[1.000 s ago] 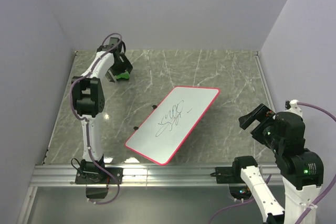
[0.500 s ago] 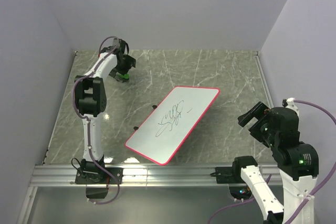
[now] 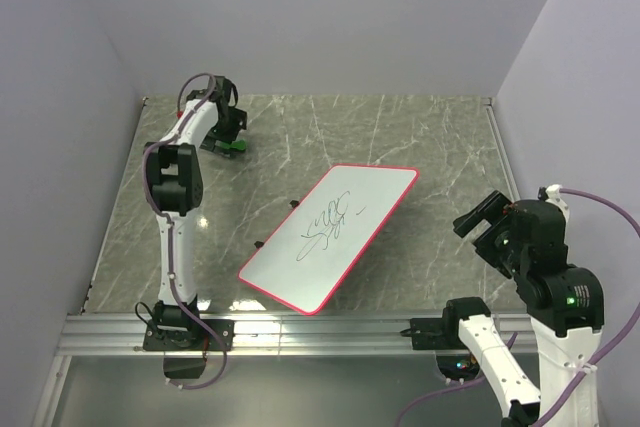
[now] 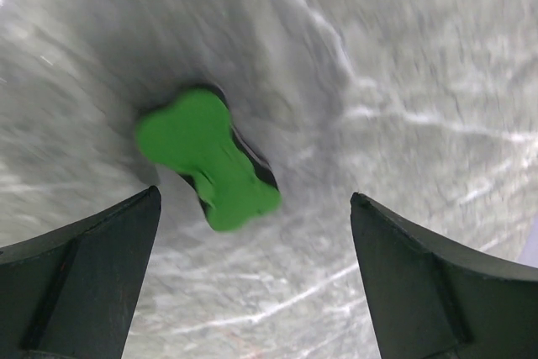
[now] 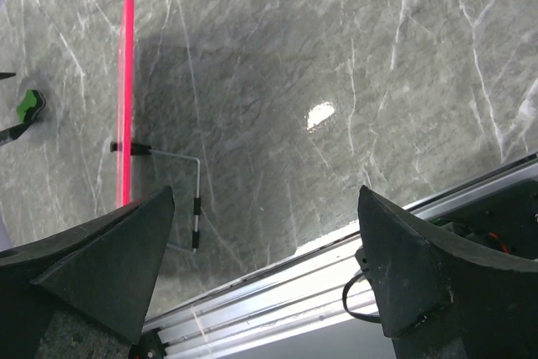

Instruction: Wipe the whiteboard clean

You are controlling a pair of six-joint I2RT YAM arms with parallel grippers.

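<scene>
Board: the large flat white rectangular whiteboard with a thin red-pink rim sits diagonally at the middle of the grey marbled surface, with a black scribble on it.
Tool: the small green bone-shaped eraser lies on the surface at the far left, well apart from the whiteboard.
Left arm: the left hand is above the eraser, fingers spread wide, holding nothing.
Right arm: the right hand is raised at the near right, fingers spread wide, empty.

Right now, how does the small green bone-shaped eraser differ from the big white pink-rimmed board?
The green eraser is tiny and waisted; the white pink-rimmed whiteboard is far larger and rectangular. The eraser's top is plain green; the whiteboard carries black scribbles. The eraser lies far left, the whiteboard mid-table. Both rest on the grey marble table.
</scene>
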